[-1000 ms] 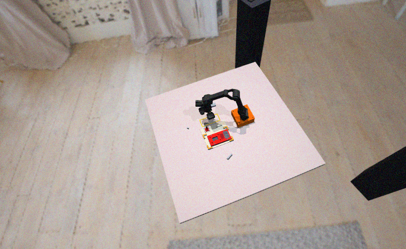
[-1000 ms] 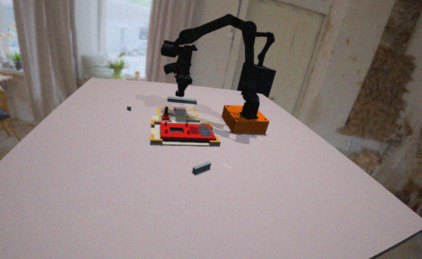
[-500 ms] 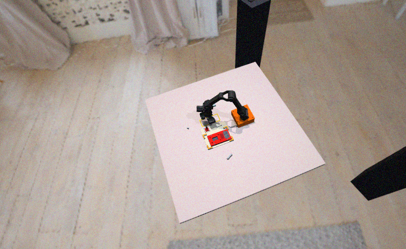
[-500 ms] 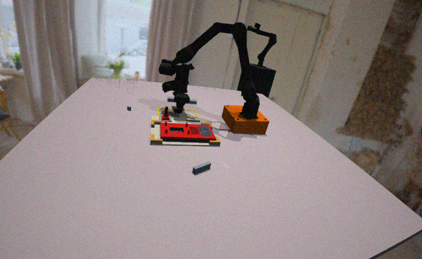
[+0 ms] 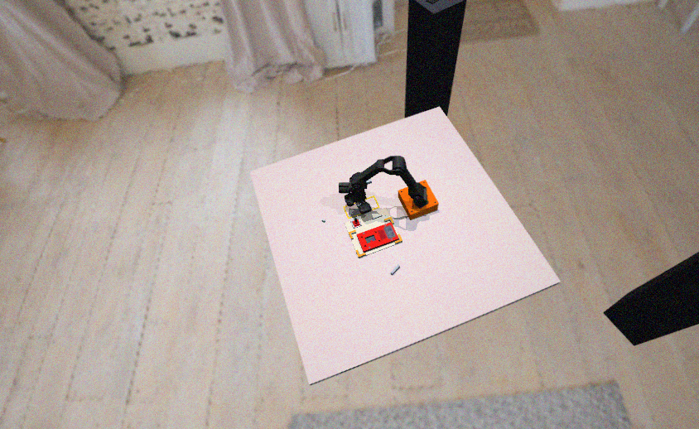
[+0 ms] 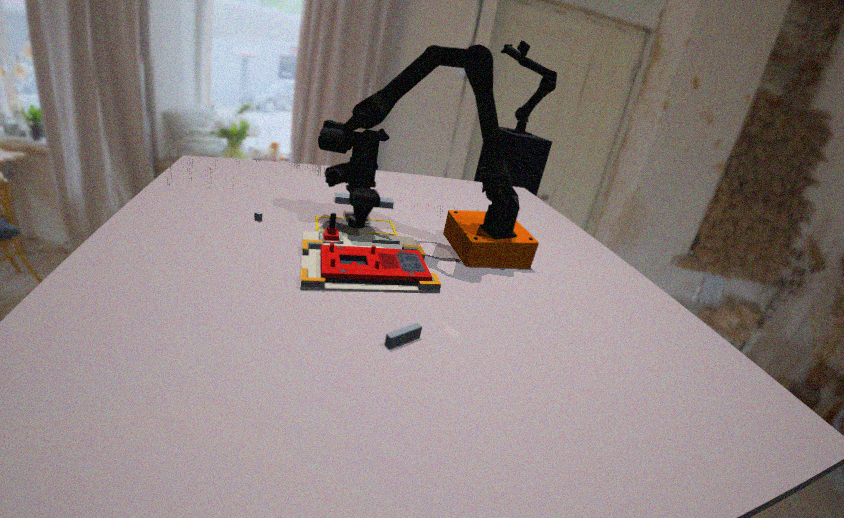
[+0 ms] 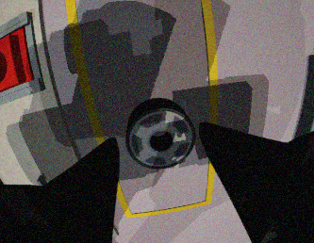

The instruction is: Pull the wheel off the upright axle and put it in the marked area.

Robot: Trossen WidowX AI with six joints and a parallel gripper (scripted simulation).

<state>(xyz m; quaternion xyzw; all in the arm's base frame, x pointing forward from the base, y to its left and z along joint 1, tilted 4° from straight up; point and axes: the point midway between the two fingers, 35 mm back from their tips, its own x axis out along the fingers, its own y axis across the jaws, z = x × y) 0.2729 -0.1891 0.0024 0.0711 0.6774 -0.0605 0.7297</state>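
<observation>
The black wheel [image 7: 144, 150] with grey spokes lies flat between my fingertips, inside the yellow outline of the marked area [image 5: 377, 201] [image 6: 394, 227] [image 7: 209, 184] as seen in the wrist view. My gripper [image 5: 363, 208] [image 6: 357, 222] [image 7: 158, 137] is open, pointing down low over the table, with a narrow gap on each side of the wheel. I cannot tell whether the wheel's underside rests on the table. The upright black axle [image 5: 356, 219] [image 6: 332, 220] stands bare on its red base, beside the marked area.
A red board [image 5: 365, 245] [image 6: 374, 270] lies on a pale base with orange corners, near the axle. The orange arm base [image 5: 421, 210] [image 6: 499, 254] stands to the right. A grey bar [image 6: 383, 203] lies behind the gripper, a grey block [image 5: 395, 269] [image 6: 403, 336] in front, a small cube [image 5: 323, 220] [image 6: 258, 216] left.
</observation>
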